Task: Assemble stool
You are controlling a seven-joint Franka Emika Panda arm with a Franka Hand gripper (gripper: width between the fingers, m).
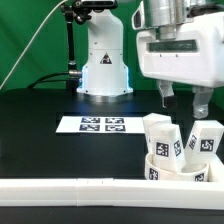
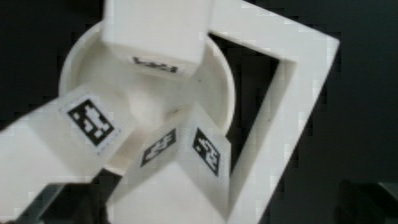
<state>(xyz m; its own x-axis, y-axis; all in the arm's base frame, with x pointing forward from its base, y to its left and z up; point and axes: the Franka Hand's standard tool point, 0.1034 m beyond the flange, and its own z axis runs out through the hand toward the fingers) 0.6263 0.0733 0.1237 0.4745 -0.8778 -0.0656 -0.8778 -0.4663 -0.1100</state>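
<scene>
You see a stool seat (image 1: 178,172) and legs (image 1: 160,138) of smooth white plastic with a slight sheen, their square tags matt black-and-white print. The marker board (image 1: 101,125) looks flat and matt, like paper. The table (image 1: 40,140) is matt black; the rail (image 1: 70,188) is smooth white.

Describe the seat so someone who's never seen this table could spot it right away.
Find the long white rail along the table's front edge. At its exterior-view right end, below the gripper, sits the seat: the only round, rimmed piece, with tagged legs standing up from it.
</scene>
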